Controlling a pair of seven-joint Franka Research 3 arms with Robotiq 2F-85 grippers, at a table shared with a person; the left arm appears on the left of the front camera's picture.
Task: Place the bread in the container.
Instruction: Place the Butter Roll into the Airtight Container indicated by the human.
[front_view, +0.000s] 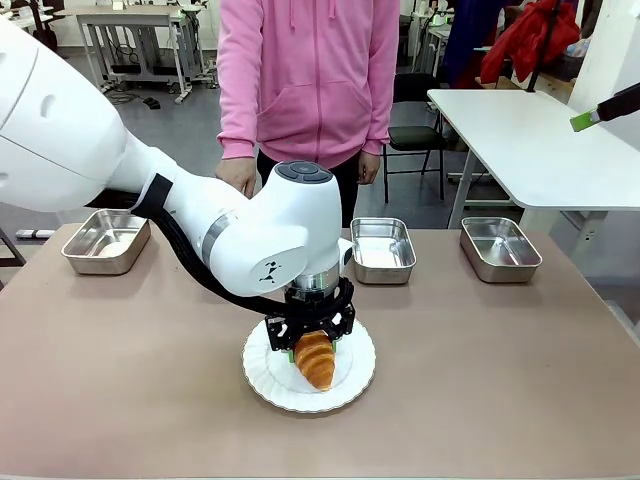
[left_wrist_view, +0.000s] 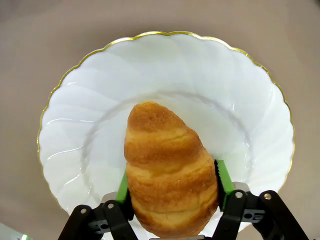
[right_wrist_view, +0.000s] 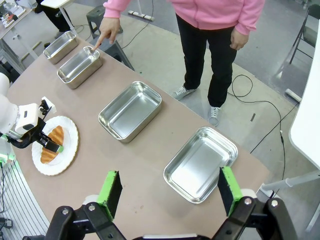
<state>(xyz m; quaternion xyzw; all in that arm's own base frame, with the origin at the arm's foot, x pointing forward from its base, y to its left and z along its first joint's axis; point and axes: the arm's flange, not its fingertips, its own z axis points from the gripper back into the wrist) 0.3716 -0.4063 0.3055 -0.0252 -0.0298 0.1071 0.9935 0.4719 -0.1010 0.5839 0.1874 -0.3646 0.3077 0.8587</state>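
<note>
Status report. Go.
Left gripper jaws pressing croissant on white plate. Right gripper open, aloft. Person's hand points at a steel tray.

The bread (left_wrist_view: 170, 175) is golden-brown with darker ridged bands across it. The plate (left_wrist_view: 240, 100) under it is white, fluted in a swirl pattern, with a thin gold line along its scalloped rim. The left gripper (left_wrist_view: 172, 187) is black with green pads (left_wrist_view: 223, 176); the right gripper (right_wrist_view: 170, 192) has the same colours. The trays (right_wrist_view: 131, 111) are shiny silver steel. The table (front_view: 120, 380) is plain brownish-beige. The person's top (front_view: 305, 70) is pink, the trousers (right_wrist_view: 210, 55) black.
</note>
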